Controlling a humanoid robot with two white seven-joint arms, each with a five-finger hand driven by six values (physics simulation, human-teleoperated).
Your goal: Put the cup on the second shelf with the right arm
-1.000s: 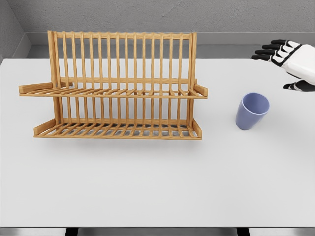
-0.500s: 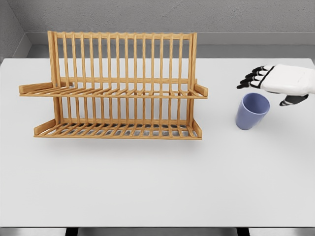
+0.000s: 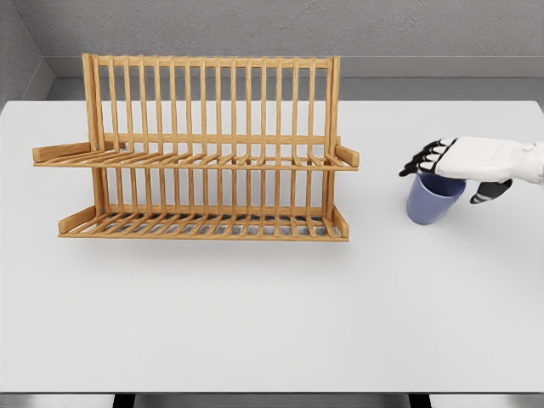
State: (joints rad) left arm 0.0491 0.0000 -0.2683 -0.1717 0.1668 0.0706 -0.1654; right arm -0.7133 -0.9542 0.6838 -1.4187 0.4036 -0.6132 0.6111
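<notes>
Directly under right hand [image 3: 459,161], blue cup [image 3: 432,202], fingers spread

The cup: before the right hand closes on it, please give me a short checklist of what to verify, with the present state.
1. Cup upright on table: ok.
2. Right hand over the cup's rim: ok.
3. Fingers closed around cup: not ok, spread.
4. Thumb contact with cup: cannot tell.
5. Upper shelf of rack free: ok.
6. Table between cup and rack bare: ok.
</notes>
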